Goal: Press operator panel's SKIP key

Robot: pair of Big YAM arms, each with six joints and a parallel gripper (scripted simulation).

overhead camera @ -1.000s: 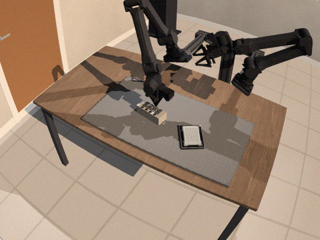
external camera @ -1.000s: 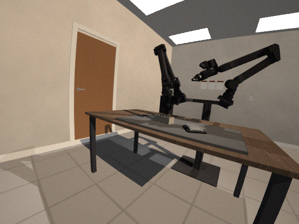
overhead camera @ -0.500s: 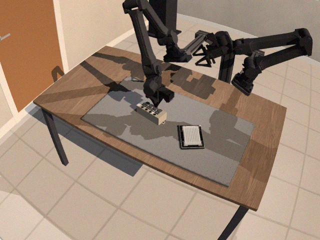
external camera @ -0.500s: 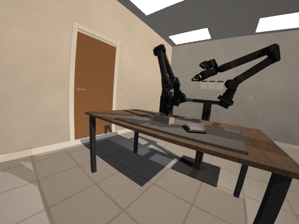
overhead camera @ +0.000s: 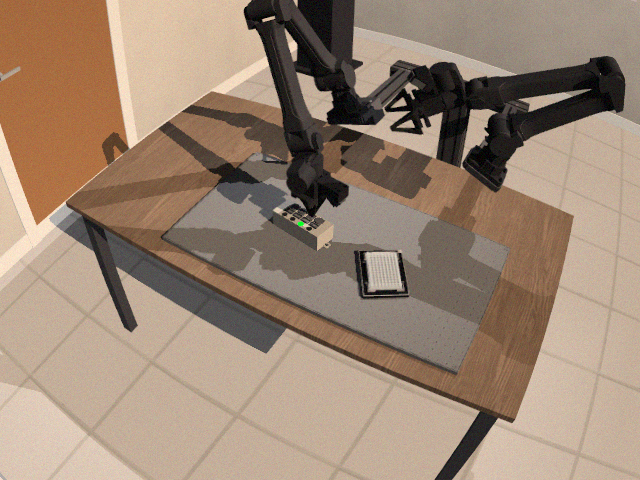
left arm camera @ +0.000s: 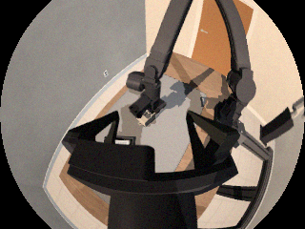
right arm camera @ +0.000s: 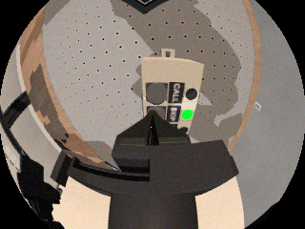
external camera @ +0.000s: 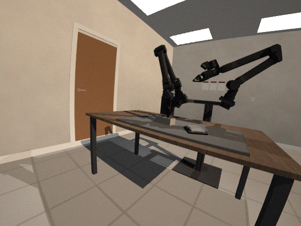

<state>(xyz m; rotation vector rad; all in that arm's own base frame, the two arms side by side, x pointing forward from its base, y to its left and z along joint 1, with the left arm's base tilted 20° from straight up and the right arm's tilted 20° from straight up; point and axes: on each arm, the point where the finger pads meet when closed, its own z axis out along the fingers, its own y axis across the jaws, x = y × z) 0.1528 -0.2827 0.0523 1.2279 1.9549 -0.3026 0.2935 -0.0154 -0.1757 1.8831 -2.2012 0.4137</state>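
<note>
wooden planks of a tabletop (overhead camera: 537,248) (external camera: 265,141) framed a grey perforated mat (overhead camera: 429,330) (external camera: 218,143) (left arm camera: 172,153) (right arm camera: 95,81) in the top view, with a tan wall and an orange-brown door (overhead camera: 56,98) (external camera: 96,84) (left arm camera: 221,38) behind. the operator panel (overhead camera: 297,232) (external camera: 165,120) (left arm camera: 144,121) (right arm camera: 172,71) sat on the mat, its skip lamp (overhead camera: 300,223) (external camera: 164,117) (right arm camera: 187,114) glowing green and its three other lamps dark. the right gripper (overhead camera: 312,214) (external camera: 168,116) (right arm camera: 152,114) pointed down at the keys, while the left gripper (overhead camera: 390,119) (external camera: 194,80) (left arm camera: 152,114) hung well apart from the panel, its fingers spread. a white ribbed block (overhead camera: 383,271) (external camera: 195,128) (left arm camera: 122,141) in a black frame lay near the panel.

from the exterior, the green glow showed on top of the panel, right by the right gripper's tips.

in the left wrist view, the left gripper's fingers stood wide with nothing between them; the panel showed beyond, small and partly hidden by the right arm (left arm camera: 164,52).

in the right wrist view, the right gripper's fingers were together, empty, their tips over the edge of the skip key (right arm camera: 156,110). whether they touched it i couldn't tell. the call lamp (right arm camera: 192,93) was dark.
</note>
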